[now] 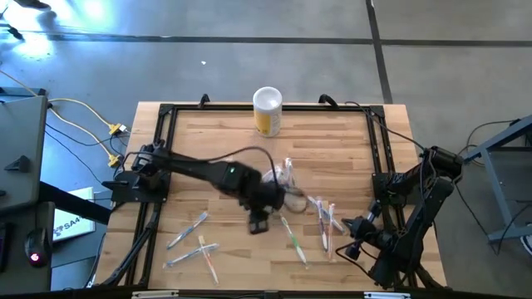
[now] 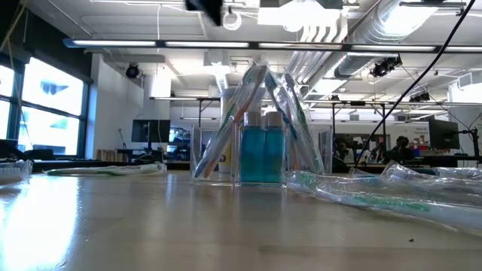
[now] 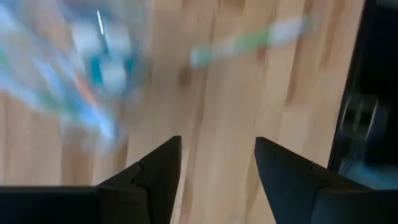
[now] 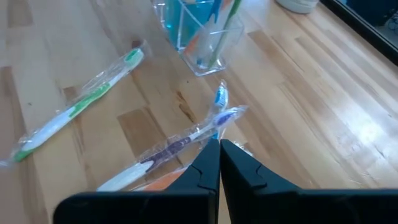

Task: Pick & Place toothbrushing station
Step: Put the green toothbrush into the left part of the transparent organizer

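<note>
— Where's the toothbrush holder (image 1: 285, 178)?

— Mid-table, upright, just beside my left gripper (image 3: 217, 163), whose fingers stand apart with nothing between them. My right gripper (image 4: 220, 163) waits closed at the table's right edge.

— How would you pick next?

— I'd take a wrapped toothbrush (image 1: 294, 238) across its middle, low against the wood.

— Why there?

— The wrapper looks thin, crinkly and slippery; the brush is slim. The holder is clear hard plastic with teal tubes (image 2: 260, 153) inside, so I'd keep off it.

arms: dark, jointed — black cables | left gripper (image 3: 217, 180) fingers: black, wedge-shaped
</note>
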Controlling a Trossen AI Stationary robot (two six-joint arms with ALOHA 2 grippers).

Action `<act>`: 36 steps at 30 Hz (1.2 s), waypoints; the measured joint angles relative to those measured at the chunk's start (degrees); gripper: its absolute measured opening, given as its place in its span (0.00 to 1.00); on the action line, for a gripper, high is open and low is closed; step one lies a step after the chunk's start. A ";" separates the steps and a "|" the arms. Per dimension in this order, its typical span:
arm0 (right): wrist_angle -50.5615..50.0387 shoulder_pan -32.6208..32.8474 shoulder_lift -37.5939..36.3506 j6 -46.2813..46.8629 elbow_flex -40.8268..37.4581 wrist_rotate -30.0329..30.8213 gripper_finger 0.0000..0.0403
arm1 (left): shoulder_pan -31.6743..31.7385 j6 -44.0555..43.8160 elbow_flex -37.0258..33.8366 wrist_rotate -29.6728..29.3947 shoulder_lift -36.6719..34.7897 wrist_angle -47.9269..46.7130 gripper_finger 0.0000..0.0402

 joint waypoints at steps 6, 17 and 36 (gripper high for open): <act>0.89 0.00 -0.01 -0.77 0.00 -0.04 0.01 | -3.04 -7.51 -1.29 -3.70 0.00 -16.49 0.49; 1.06 0.00 -0.01 -0.73 0.00 -0.07 0.01 | 1.84 0.10 -12.03 -16.90 -0.80 -16.91 0.49; 2.15 0.00 -0.01 -2.08 -0.02 -0.08 0.01 | 24.15 12.83 -33.29 -8.48 -2.14 -5.51 0.49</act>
